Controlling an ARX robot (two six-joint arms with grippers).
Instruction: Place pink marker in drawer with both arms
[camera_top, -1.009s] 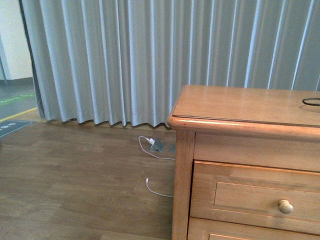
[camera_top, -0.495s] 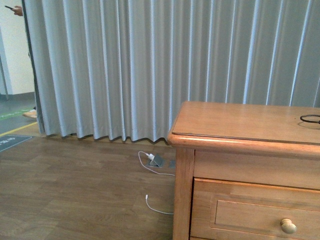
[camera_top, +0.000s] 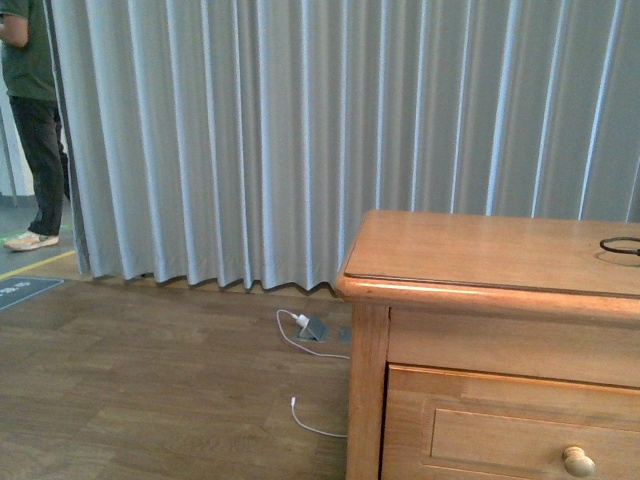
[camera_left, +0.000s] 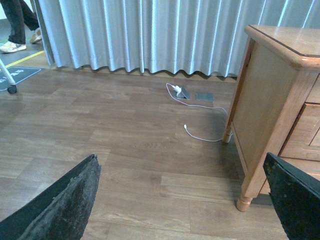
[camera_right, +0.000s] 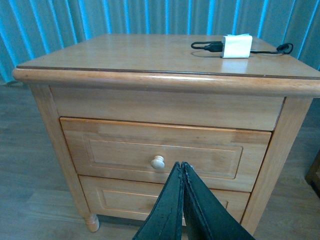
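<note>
Honey-coloured wood is filling the right wrist view: the dresser (camera_right: 165, 55) is standing square ahead, and its drawer (camera_right: 165, 152) is sitting fully shut, the round pale knob (camera_right: 158, 162) showing just above the right gripper (camera_right: 182, 172). That gripper's two black fingers are pressing together with nothing between them. The left gripper (camera_left: 182, 200) is spreading wide and holding nothing, its fingers framing bare wooden floor (camera_left: 125, 145) beside the dresser's side panel.

No pink marker is showing in any view, so where it is lying cannot be told. On the dresser top only a white charger block (camera_right: 236, 46) with a black cable (camera_right: 207, 47) is resting. A white cable (camera_left: 200, 135) is trailing across the floor near a floor socket (camera_left: 184, 93), grey curtains (camera_top: 300, 140) are hanging behind, and a person (camera_top: 30, 120) is standing at the far left of the front view.

Judging by the task, the knob is the first thing to take hold of: small, smooth and rounded, so likely slippery, wanting a grip closing squarely behind its widest part. The drawer looks stiff and moderately heavy, so it is probably asking for a straight, steady pull.
</note>
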